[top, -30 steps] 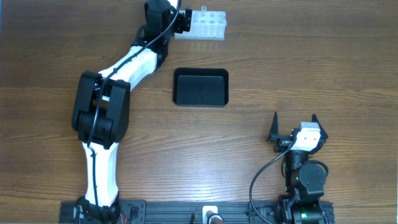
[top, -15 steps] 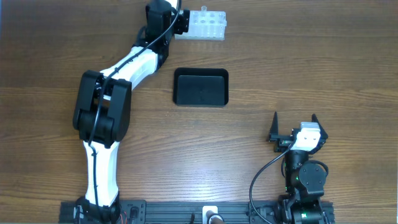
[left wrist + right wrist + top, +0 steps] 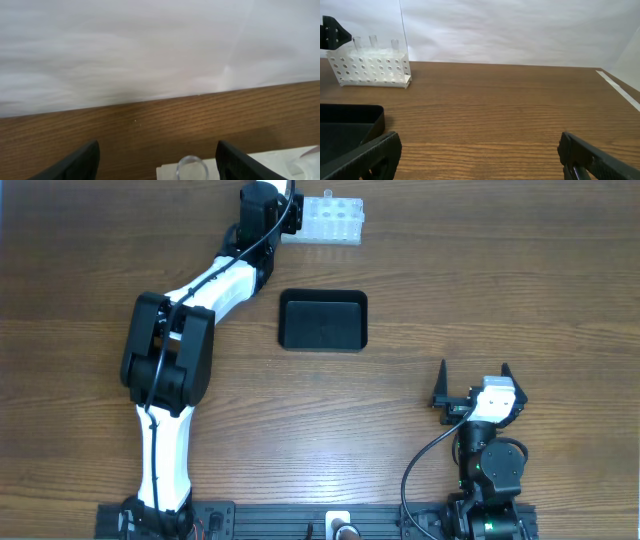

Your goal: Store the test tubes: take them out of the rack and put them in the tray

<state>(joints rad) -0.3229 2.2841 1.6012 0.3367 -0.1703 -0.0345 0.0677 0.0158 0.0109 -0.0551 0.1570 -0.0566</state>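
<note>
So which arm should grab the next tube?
Left. The left pincer is open at the rack, a test tube just ahead. The right pincer sits far off.

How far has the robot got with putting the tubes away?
Done: nothing yet, the tray is empty. In hand: the left hand is at the rack, open on either side of one tube, not yet gripping it. Left: everything. At least three tubes stand in the rack. The right hand sits open near its base.

A brown wooden table (image 3: 520, 290) stands against a plain white wall (image 3: 520, 30).
</note>
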